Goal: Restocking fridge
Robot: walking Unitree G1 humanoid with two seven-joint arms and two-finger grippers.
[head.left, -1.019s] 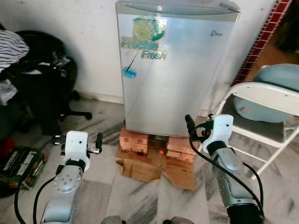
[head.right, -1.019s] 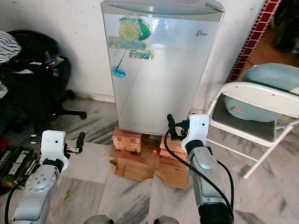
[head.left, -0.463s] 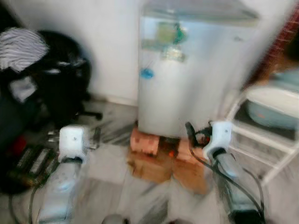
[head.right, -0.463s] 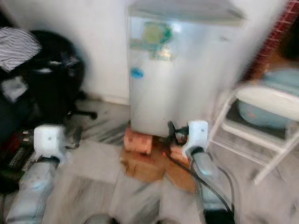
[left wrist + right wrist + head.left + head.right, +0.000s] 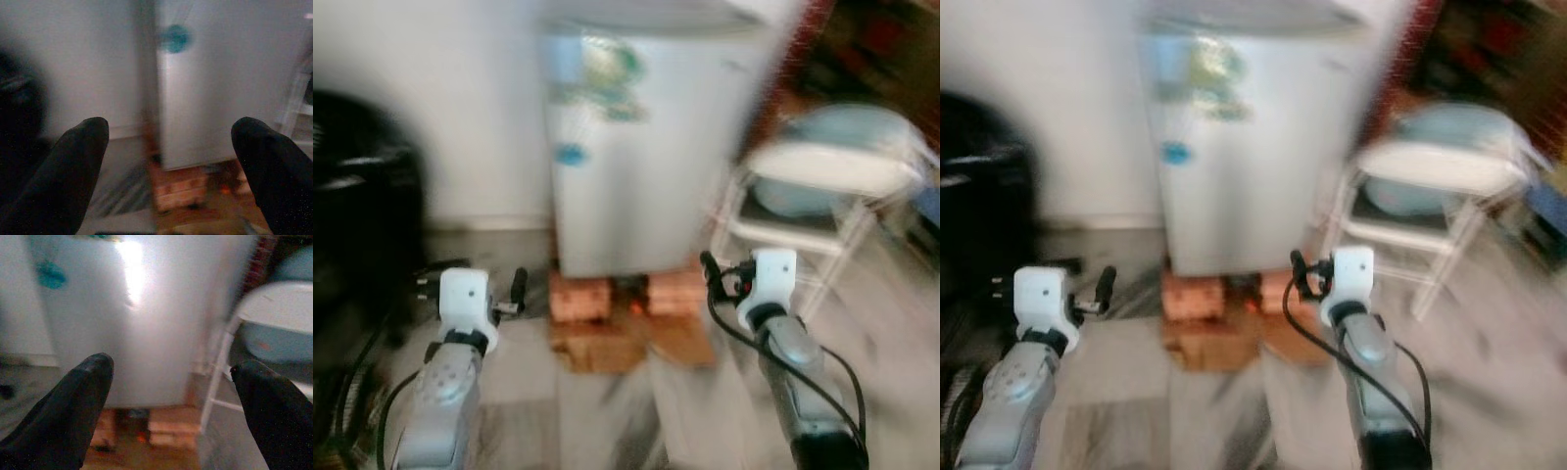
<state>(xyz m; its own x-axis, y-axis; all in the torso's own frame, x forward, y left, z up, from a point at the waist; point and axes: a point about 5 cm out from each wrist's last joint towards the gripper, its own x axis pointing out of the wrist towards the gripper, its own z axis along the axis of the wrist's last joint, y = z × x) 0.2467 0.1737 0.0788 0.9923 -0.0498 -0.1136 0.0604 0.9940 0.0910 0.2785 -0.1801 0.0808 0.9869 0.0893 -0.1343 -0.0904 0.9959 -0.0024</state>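
Silver arms reach forward from the bottom of the blurred head views. The left gripper (image 5: 514, 290) at lower left and the right gripper (image 5: 709, 266) at lower right both have fingers (image 5: 73, 176) spread wide and hold nothing. Beyond them, at center, bricks (image 5: 579, 296) on cardboard (image 5: 607, 345) support the closed grey fridge (image 5: 641, 157). A white folding chair (image 5: 822, 181) with a blue object stands at upper right.
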